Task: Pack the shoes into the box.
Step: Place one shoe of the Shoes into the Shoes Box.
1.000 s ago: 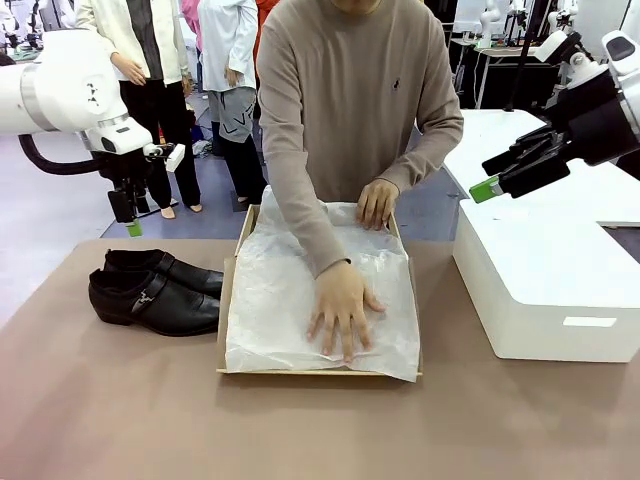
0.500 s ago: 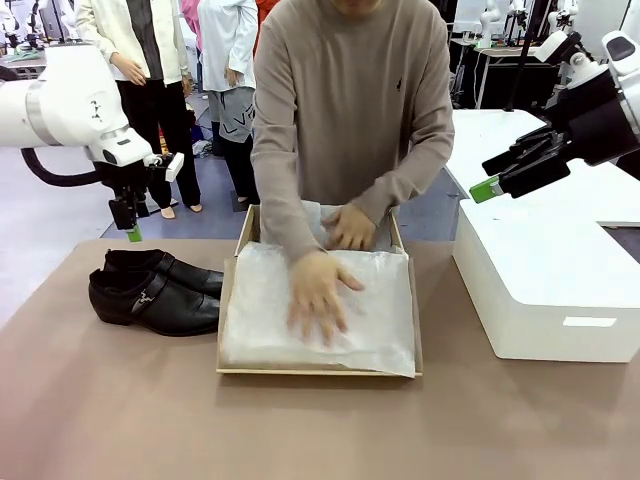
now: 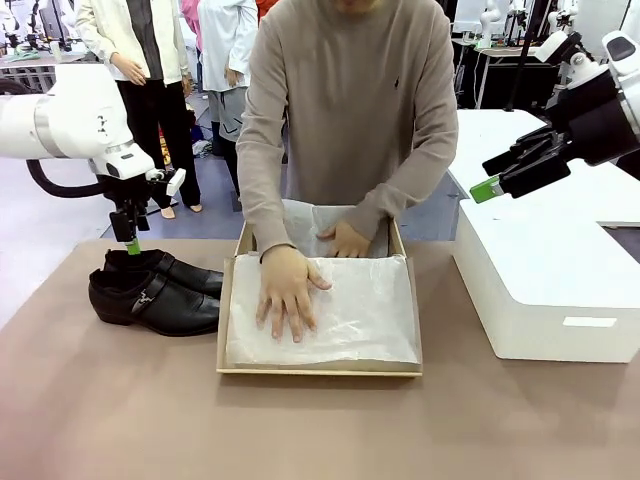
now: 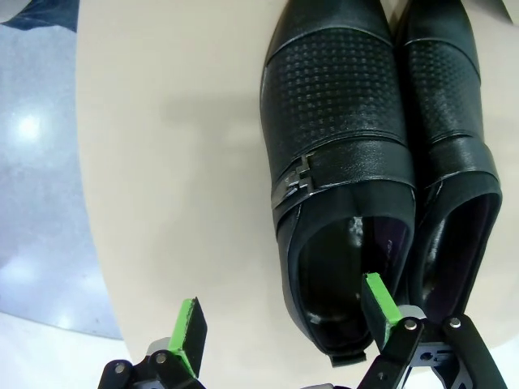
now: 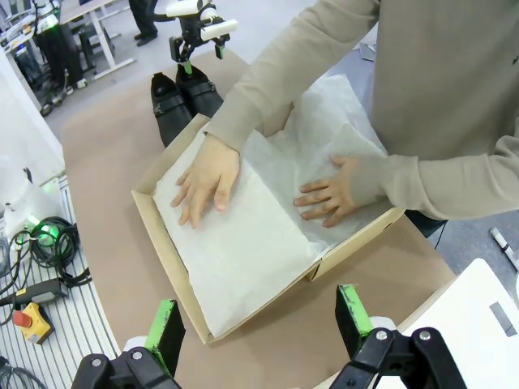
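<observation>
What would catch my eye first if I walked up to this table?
Probably the person's hands pressing white tissue paper flat inside the cardboard box at the table's middle. Next, the glossy black shoes at the left, with the left claw hanging open just above their heels. At the right, the right claw hovers open above a large white box.

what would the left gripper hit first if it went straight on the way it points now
Most likely the heel end of the far shoe; the open left gripper seems lined up astride its side wall.
</observation>
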Available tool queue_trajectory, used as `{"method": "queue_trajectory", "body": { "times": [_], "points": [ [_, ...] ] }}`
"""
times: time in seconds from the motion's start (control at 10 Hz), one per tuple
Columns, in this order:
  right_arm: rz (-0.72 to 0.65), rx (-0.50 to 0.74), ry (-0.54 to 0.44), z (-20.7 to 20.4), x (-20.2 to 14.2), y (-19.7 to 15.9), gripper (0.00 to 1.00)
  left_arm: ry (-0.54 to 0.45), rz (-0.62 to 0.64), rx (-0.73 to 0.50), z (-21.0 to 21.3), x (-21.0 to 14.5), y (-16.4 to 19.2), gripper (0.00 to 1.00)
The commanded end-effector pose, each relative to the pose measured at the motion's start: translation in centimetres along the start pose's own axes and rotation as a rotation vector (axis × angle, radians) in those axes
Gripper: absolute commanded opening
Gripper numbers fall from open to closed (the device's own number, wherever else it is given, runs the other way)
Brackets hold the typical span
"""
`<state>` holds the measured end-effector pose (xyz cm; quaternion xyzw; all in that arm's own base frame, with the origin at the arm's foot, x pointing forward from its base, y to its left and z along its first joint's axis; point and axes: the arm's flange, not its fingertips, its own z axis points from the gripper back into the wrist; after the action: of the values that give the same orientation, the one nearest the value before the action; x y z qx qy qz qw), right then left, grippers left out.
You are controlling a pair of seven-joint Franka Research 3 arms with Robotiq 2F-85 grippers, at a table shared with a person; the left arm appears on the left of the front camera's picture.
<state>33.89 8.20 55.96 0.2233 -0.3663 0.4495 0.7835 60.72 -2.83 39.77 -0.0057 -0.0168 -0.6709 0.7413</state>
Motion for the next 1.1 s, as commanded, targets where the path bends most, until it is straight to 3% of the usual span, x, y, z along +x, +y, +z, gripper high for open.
{"method": "queue_trajectory", "body": {
  "times": [0.0,1.0],
  "points": [
    [0.024,0.015,-0.023,-0.2,0.1,-0.3,1.00,0.018,0.011,-0.017,-0.2,-0.3,0.0,1.00],
    [0.024,0.015,-0.023,-0.2,0.1,-0.3,1.00,0.039,0.049,-0.037,-2.7,-0.2,1.4,1.00]
  ]
}}
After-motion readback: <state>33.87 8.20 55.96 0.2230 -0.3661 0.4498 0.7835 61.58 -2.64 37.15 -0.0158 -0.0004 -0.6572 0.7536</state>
